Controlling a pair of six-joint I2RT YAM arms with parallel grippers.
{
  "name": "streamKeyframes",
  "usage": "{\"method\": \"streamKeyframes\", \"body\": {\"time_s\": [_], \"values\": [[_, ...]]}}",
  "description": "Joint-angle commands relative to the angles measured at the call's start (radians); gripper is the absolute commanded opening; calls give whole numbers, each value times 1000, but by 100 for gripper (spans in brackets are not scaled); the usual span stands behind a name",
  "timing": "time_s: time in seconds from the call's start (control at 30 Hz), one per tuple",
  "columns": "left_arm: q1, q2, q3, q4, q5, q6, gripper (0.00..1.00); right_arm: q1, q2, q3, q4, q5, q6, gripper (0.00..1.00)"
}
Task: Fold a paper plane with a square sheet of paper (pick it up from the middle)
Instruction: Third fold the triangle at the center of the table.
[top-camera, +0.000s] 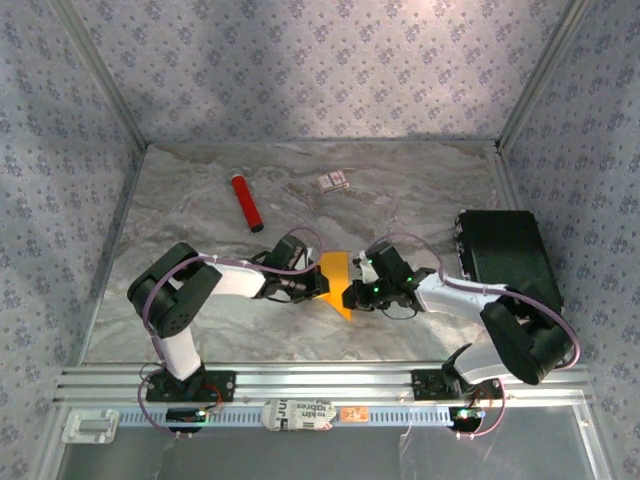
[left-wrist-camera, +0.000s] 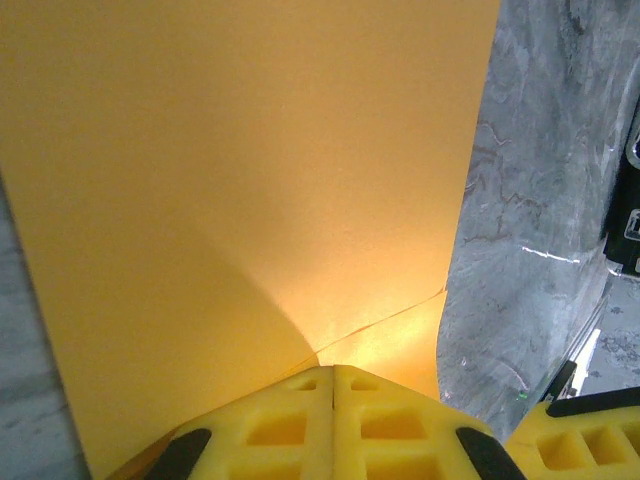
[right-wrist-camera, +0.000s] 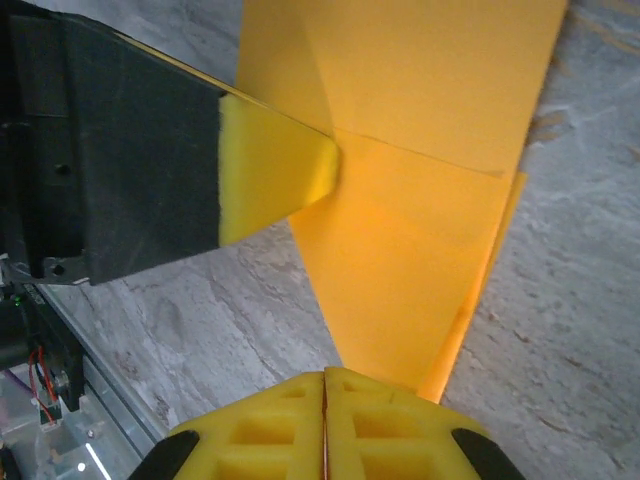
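With left gripper and right gripper both clamped on the part-folded paper, well apart from the tube on its far-left side, draw taut evenly, square to the crease, never tugging sideways.

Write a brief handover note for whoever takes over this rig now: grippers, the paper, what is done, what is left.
Left gripper: fingers shut on the paper sheet, at one side.
Right gripper: shut on it from the other side.
Sheet: held between both arms, mid-table.
Done: first folds made, creases and overlapping layers show.
Left: remaining folds to a pointed plane.
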Motion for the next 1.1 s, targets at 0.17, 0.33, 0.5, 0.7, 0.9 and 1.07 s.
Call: {"method": "streamKeyframes", "body": {"time_s": [0.17,0.33,0.5,0.7,0.9,1.07], "values": [[-3,36,-18,-38,-28,9,4,51,120,93,51,-28,-2,8],[-2,38,-21,-34,-26,8,4,72,176,120,58,-4,7,8],[-2,38,-23,-31,-25,6,4,77,236,104,58,33,4,8],[-1,31,-28,-35,-29,7,3,75,226,30,73,21,16,8],[6,31,-48,-25,-34,5,3,59,154,-9,52,-6,8,9],[7,33,-51,-20,-32,5,3,54,106,11,70,-20,21,9]]}}
